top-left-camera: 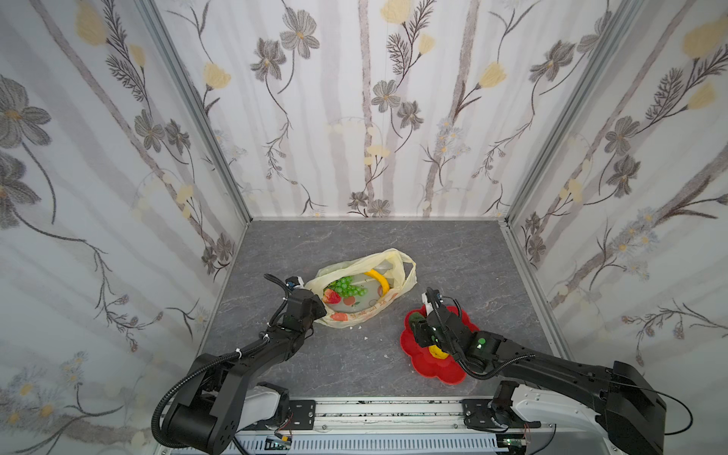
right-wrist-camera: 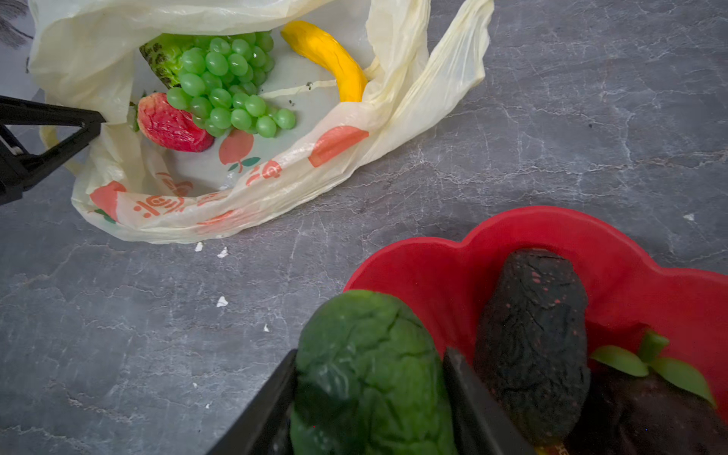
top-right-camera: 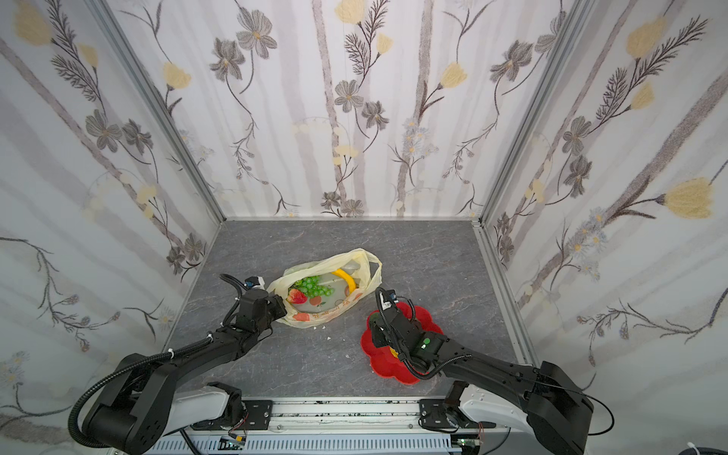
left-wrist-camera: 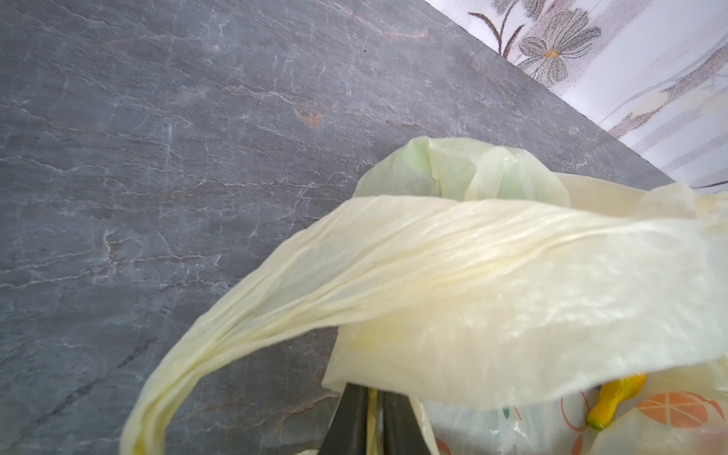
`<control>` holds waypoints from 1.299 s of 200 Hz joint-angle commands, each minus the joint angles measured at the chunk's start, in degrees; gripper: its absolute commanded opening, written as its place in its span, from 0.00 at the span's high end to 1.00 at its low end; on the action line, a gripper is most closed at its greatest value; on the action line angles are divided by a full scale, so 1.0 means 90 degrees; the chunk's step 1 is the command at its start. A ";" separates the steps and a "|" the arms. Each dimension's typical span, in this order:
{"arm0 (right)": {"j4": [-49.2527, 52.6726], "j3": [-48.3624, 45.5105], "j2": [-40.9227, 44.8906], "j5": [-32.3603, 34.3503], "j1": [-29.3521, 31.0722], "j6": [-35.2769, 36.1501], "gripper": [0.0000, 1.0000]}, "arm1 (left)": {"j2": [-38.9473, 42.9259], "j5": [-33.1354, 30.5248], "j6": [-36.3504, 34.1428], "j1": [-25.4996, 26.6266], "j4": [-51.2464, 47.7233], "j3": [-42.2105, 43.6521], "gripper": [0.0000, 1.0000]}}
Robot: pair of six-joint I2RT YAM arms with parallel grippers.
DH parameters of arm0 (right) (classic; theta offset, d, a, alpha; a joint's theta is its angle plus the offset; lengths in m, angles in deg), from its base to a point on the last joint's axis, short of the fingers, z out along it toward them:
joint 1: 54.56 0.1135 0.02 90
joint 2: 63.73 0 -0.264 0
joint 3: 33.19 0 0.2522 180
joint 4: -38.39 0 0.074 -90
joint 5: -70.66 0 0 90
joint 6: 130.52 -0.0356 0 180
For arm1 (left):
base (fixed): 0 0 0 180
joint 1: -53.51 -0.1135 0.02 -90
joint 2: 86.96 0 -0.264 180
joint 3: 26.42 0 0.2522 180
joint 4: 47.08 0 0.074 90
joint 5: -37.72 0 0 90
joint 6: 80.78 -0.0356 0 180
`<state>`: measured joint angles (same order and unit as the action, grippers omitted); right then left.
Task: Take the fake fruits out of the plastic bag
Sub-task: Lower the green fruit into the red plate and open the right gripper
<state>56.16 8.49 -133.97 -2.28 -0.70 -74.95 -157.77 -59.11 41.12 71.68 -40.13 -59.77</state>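
My left gripper (left-wrist-camera: 372, 394) pinches the flimsy plastic bag (right-wrist-camera: 398, 78) at its rim, I think; my right gripper (right-wrist-camera: 370, 354) clasps the green avocado (right-wrist-camera: 362, 327), probably light, mid-body.

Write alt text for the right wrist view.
Right gripper clamps a green plastic avocado at the rim of a red flower-shaped dish holding dark brown pieces. Behind, an open pale-yellow plastic bag holds green grapes, a red strawberry and a yellow banana; the left gripper pinches its edge.
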 commanded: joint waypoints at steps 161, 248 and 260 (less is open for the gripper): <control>-0.1683 -0.0735 -0.0746 0.0969 -0.0045 -0.0127 0.43 | 0.0011 -0.0056 -0.0102 -0.0017 0.0392 0.0094 0.89; -0.1583 -0.0699 -0.0732 0.1081 -0.0058 -0.0184 0.32 | 0.0038 -0.0042 -0.0109 -0.0016 0.0424 0.0107 0.89; -0.1588 -0.0705 -0.0688 0.1083 -0.0057 -0.0179 0.32 | 0.0035 -0.0034 -0.0116 -0.0017 0.0424 0.0106 0.89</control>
<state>42.98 2.13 -140.76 5.48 -1.22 -75.65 -157.59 -59.13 40.51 71.62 -38.10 -58.92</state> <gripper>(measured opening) 0.677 0.111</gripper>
